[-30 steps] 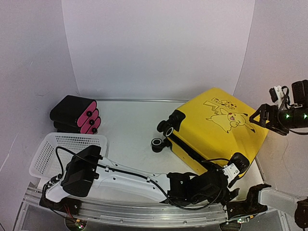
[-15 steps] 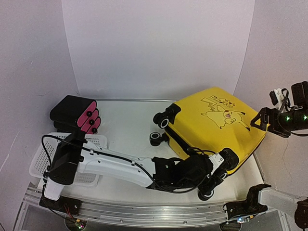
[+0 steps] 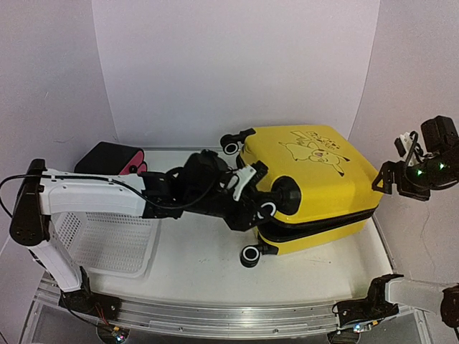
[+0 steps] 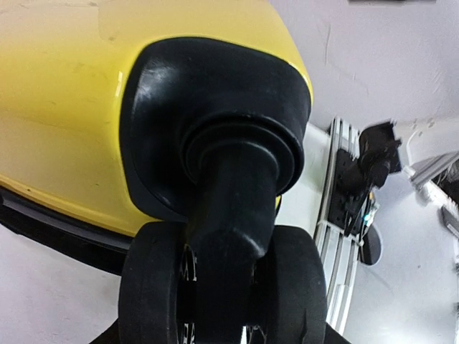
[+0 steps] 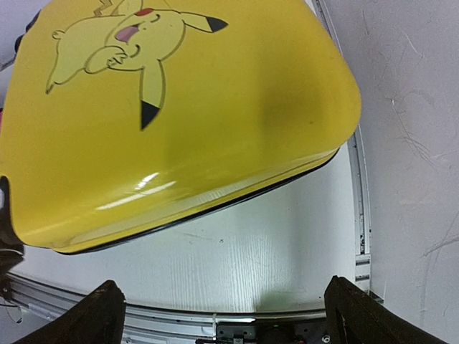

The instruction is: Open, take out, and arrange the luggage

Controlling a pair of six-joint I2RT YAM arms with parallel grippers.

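Two arms and three items are on the table (image 3: 193,276).

Top view: the luggage (image 3: 323,183) lies flat in the right half of the table, toward the back right corner. Its lid is up, with the cartoon drawing (image 3: 312,152) facing the camera. Its two yellow shells are parted along the black zipper band (image 3: 323,228) at the near wheeled end (a dark gap shows). Its wheeled end faces the left edge. One near wheel (image 3: 250,256) stands on the table surface. The left arm (image 3: 93,195) reaches from the near left corner across to that wheeled end, where the left gripper (image 3: 264,206) sits. A white mesh basket (image 3: 107,247) occupies the near left corner, below that arm. A black case with pink ends (image 3: 107,158) sits at the back left corner, partly hidden behind the arm. The right arm (image 3: 430,168) is held high over the right edge, apart from the luggage.

Left wrist view: a black wheel housing (image 4: 215,122) is set into the yellow shell. A stem runs down from it to a twin caster wheel (image 4: 290,287) at bottom centre. The left gripper is clamped on this wheel (little of the gripper itself shows at the picture's lower border).

Right wrist view: the lid fills the upper part, with bare table below it. The right gripper (image 5: 228,315) is spread wide, its fingertips (image 5: 100,315) far apart with nothing held between them.
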